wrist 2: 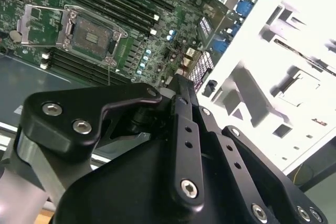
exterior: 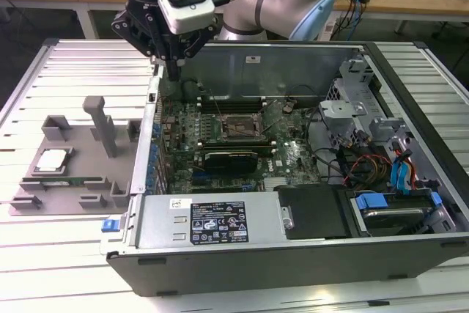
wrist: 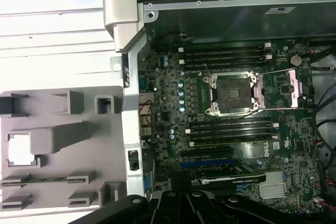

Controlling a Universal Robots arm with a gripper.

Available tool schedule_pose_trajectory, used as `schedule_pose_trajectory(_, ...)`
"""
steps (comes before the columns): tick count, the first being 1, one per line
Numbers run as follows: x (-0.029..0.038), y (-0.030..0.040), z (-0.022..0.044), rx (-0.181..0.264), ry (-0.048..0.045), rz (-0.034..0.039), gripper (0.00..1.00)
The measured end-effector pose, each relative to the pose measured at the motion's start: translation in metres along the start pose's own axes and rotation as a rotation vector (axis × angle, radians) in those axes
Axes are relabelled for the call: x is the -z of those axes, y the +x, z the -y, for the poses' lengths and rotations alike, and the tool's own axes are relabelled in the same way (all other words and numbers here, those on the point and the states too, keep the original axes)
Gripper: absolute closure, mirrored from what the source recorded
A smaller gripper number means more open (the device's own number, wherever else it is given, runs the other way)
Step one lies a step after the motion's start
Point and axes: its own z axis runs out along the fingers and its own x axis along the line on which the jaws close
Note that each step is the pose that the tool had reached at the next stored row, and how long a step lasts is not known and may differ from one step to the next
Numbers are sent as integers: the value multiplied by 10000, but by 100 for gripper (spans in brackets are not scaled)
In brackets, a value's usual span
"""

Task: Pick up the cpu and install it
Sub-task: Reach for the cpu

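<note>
Black gripper point(exterior: 174, 71): hangs tip-down over the wall of the computer case point(exterior: 293, 258) on the exterior view's left, at the edge of the motherboard point(exterior: 293, 155).
Jaws: pressed together.
cpu point(exterior: 53, 160): lies flat in a recess of the grey tray point(exterior: 91, 166), silvery top up, well apart from the gripper; a bright square in the first wrist view point(wrist: 21, 148).
Memory stick point(exterior: 69, 181): long, green, in a tray slot just beside the cpu.
Socket point(exterior: 242, 128): black frame on the motherboard, its metal plate and lever swung open in the first wrist view point(wrist: 232, 94).
Case: lies open on its side on the slatted metal table point(exterior: 73, 64), tray just beside it on the exterior view's left.
Labels: a black-and-white label point(exterior: 218, 221) on the metal cover along the case's near edge, a small white sticker point(exterior: 181, 204) beside it; print too small to make out.
</note>
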Motion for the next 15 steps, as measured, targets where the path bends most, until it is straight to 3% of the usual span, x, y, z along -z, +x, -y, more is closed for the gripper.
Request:
schedule_pose_trajectory(9, 3, 172, 2, 0, -1, 5, 89)
schedule_pose_trajectory(15, 1, 316, -50, -1, -1, 7, 89)
